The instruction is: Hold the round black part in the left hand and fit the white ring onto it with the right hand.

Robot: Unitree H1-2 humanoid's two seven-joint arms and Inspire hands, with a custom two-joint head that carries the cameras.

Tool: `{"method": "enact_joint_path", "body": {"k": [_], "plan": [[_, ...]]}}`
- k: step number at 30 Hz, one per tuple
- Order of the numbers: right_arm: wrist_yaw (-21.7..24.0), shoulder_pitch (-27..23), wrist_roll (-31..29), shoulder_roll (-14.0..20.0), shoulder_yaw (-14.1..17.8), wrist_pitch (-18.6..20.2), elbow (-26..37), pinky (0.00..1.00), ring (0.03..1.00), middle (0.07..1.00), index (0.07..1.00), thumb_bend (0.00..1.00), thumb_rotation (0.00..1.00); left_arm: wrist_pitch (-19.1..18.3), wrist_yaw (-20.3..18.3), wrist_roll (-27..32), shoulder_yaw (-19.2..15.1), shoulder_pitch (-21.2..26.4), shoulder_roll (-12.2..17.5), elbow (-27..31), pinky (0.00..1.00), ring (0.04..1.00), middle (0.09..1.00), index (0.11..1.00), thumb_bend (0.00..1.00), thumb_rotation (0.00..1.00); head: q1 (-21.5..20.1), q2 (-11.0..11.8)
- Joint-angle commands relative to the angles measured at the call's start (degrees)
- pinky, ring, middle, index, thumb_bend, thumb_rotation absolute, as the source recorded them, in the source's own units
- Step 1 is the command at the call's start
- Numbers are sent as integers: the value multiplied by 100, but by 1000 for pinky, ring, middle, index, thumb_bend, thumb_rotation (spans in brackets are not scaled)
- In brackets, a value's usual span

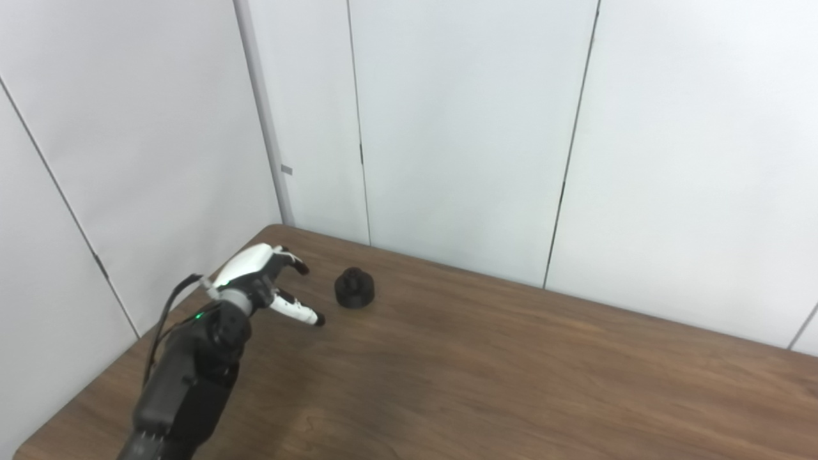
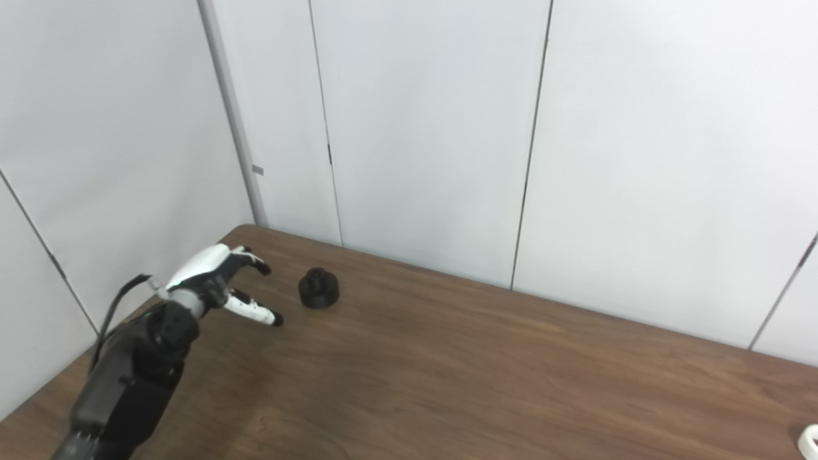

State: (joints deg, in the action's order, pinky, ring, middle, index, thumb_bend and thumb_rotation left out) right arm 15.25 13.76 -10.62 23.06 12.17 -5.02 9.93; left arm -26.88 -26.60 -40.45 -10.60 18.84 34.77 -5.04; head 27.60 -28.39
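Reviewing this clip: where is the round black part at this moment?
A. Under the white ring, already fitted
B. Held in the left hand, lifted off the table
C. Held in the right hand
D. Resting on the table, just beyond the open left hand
D: the round black part sits on the table, with a gap between it and the left hand, whose fingers are spread and hold nothing; the right hand is out of view.

Both views come from my head, two cameras side by side, looking down and forward across the brown bench (image 1: 486,377) toward white wall panels (image 1: 460,128). Neither is close. They share nearly everything: my left hand (image 1: 265,281) and the round black part (image 1: 354,289). The right eye sits slightly rightward, catching what may be the white ring (image 2: 810,439) at its lower right edge.
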Motion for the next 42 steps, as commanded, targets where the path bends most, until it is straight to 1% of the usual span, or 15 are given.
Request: {"method": "enact_joint_path", "body": {"k": [1, 4, 7, 13, 17, 20, 24, 27, 31, 35, 37, 39, 40, 42], "plan": [[4, 75, 10, 180, 96, -42, 19, 990, 1000, 1000, 1000, 608, 749, 14, 145, 114, 87, 356, 260, -133, 1000, 1000, 1000, 819, 1000, 234, -13, -10], [5, 99, 2, 184, 104, 65, 104, 999, 1000, 1000, 1000, 618, 749, 58, 218, 201, 388, 524, 312, -467, 1000, 1000, 1000, 864, 1000, 281, -29, -19], [2, 138, 24, 179, 116, 97, 164, 997, 1000, 1000, 1000, 618, 748, 110, 376, 225, 672, 639, 308, -664, 1000, 1000, 1000, 887, 1000, 318, -71, -25], [0, 264, -3, 170, 167, 158, 290, 999, 1000, 1000, 1000, 635, 734, 116, 774, 363, 987, 906, 125, -1092, 1000, 1000, 1000, 958, 1000, 339, -130, -42], [34, 338, -57, 173, 203, 137, 336, 1000, 1000, 1000, 1000, 633, 733, 127, 943, 426, 1203, 1043, 84, -1308, 1000, 1000, 1000, 972, 1000, 342, -168, -64], [24, 381, -33, 175, 221, 188, 416, 1000, 1000, 1000, 1000, 638, 739, 126, 1093, 462, 1348, 1144, 27, -1507, 1000, 1000, 1000, 953, 1000, 338, -198, -75], [16, 443, -3, 182, 255, 243, 496, 1000, 1000, 1000, 1000, 620, 740, 67, 1232, 415, 1533, 1179, -31, -1571, 1000, 1000, 1000, 939, 1000, 344, -223, -73], [58, 504, -90, 204, 302, 259, 521, 1000, 1000, 1000, 1000, 624, 725, 63, 1333, 418, 1625, 1172, -81, -1596, 1000, 1000, 1000, 931, 1000, 310, -212, -96], [123, 602, -111, 272, 361, 184, 548, 1000, 1000, 1000, 1000, 628, 733, 18, 1338, 464, 1669, 1132, -121, -1516, 1000, 1000, 1000, 920, 1000, 284, -232, -159], [125, 683, -166, 317, 402, 249, 658, 1000, 1000, 1000, 1000, 649, 739, 18, 1302, 484, 1708, 1129, -142, -1510, 1000, 1000, 1000, 908, 1000, 264, -240, -235], [132, 706, -196, 345, 413, 237, 662, 1000, 1000, 1000, 1000, 633, 736, 46, 1332, 512, 1731, 1128, -144, -1538, 1000, 1000, 1000, 888, 1000, 250, -236, -264], [135, 714, -220, 367, 425, 256, 670, 1000, 1000, 1000, 1000, 629, 735, 105, 1389, 526, 1757, 1130, -146, -1591, 1000, 1000, 1000, 825, 1000, 233, -238, -280], [135, 713, -230, 373, 430, 261, 668, 1000, 1000, 1000, 1000, 623, 735, 139, 1440, 531, 1760, 1121, -147, -1611, 1000, 1000, 1000, 775, 998, 204, -233, -280], [122, 709, -222, 380, 435, 304, 671, 1000, 1000, 1000, 1000, 612, 729, 214, 1595, 507, 1773, 1078, -142, -1616, 1000, 1000, 1000, 711, 966, 142, -229, -277]]}}
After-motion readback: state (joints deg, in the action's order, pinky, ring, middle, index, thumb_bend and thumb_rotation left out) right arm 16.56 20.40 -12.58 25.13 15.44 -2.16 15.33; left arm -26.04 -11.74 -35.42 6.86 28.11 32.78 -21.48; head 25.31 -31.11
